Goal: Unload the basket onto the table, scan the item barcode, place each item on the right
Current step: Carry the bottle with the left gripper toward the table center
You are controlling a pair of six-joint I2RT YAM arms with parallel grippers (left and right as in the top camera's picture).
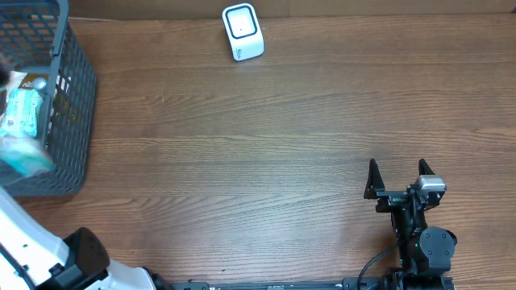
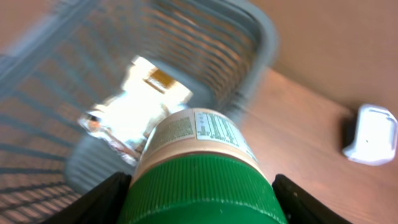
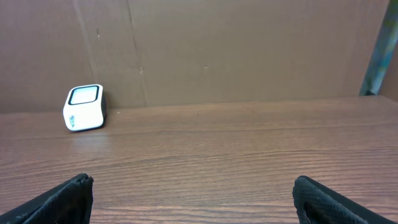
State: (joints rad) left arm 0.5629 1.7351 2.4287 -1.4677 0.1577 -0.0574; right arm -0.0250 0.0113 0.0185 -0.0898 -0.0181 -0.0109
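A cream-labelled container with a green ribbed cap (image 2: 199,158) is held in the left gripper (image 2: 199,182), whose black fingers (image 2: 106,198) are pressed against either side of the cap, partway closed. It is carried above the blue-grey plastic mesh basket (image 2: 249,34), over a crumpled silver foil packet (image 2: 134,112) lying inside; printed text is seen on the label, but no barcode can be made out. The basket is set at the far left edge of the brown wood-grain table (image 1: 282,137), and a pale green packet (image 1: 22,109) is shown in it from overhead, where the container itself is lost in blur. A small white barcode scanner (image 1: 242,32) with a dark window is stood at the far edge, well apart from the basket, with bare wood between them. The right gripper (image 1: 397,169) is parked near the front right, its fingers spread fully wide with nothing between them. In all three views a brown cardboard wall (image 3: 249,50) is seen just behind the scanner.
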